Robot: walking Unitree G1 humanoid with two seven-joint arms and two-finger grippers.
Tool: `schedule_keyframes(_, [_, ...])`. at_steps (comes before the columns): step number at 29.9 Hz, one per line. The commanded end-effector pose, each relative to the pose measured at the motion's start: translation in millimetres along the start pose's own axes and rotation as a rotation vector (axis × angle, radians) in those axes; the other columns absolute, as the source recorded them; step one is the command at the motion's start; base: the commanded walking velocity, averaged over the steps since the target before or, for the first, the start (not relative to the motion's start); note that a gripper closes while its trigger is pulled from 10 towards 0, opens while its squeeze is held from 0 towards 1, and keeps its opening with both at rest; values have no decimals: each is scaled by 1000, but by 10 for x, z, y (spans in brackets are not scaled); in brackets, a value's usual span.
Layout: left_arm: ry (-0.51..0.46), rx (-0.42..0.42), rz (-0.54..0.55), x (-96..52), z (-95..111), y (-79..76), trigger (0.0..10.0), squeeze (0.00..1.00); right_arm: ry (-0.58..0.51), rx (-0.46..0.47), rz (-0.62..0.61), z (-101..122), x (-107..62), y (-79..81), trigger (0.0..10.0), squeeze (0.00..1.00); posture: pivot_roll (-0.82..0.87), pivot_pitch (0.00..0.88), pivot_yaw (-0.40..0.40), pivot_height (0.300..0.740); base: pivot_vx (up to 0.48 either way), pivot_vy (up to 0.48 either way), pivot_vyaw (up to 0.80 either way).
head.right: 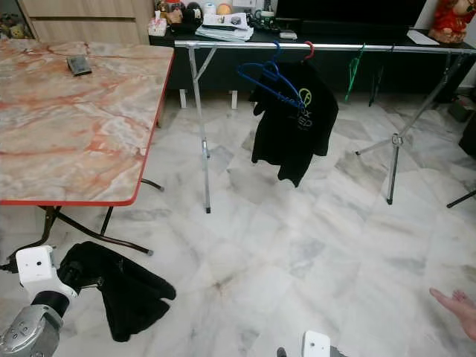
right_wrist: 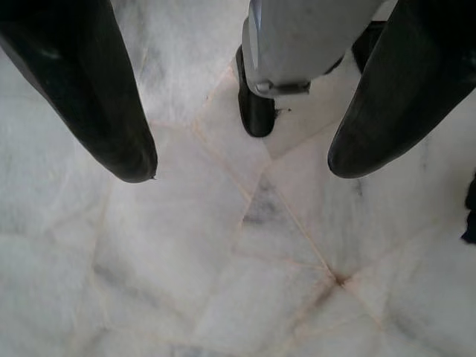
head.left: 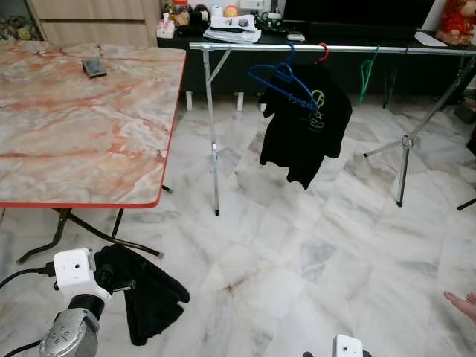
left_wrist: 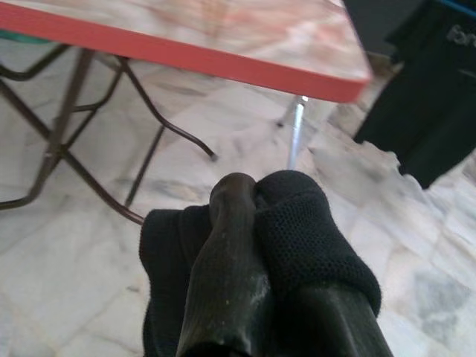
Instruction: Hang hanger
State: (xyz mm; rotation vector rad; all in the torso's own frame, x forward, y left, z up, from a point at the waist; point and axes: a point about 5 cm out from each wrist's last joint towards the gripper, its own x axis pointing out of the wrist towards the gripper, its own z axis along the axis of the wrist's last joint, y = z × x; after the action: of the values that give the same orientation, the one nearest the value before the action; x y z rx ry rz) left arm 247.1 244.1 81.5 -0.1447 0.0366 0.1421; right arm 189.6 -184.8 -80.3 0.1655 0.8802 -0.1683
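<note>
The white marble floor (head.left: pixel 312 268) spread across the room. A big table (head.left: pixel 82 126) with a pink marble top and a red edge stood at about 10 o'clock in the head views, and a small dark thing (head.left: pixel 94 67) lay on it near its far side. A long silver clothes rail (head.left: pixel 335 47) ran across at 12 o'clock, standing on thin metal legs. A black T-shirt (head.left: pixel 306 130) hung from the rail on a red hanger (head.left: pixel 323 52). A blue hanger (head.left: pixel 282 78) hung just beside it, tilted, and touched the front of the shirt. A green hanger (head.left: pixel 366 71) hung farther along the rail, toward 1 o'clock. Behind the rail stood a dark low cabinet (head.left: pixel 245 44) with papers and small things on top.

The left gripper (left_wrist: pixel 256 216) was down at 7 o'clock, below the table's edge. Its fingers were clenched on a black cloth (head.left: pixel 149 294), which hung down in a bunch from them. The right gripper (right_wrist: pixel 242 167) pointed at the bare floor with its fingers spread wide and nothing between them. A person's hand (head.left: pixel 465 305) showed at 4 o'clock, low by the floor.
</note>
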Motion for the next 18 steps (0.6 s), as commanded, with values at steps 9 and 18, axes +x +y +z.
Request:
schedule_keyframes(9, [-14,3,7,-9,47,36,10000,0,15,7,0,-55,-10,14,10000,0,36,134,-31,740,0,377,0])
schedule_keyframes(18, [-15,3,6,-9,51,35,10000,0,14,7,0,-56,-10,15,10000,0,36,135,-31,740,0,371,0])
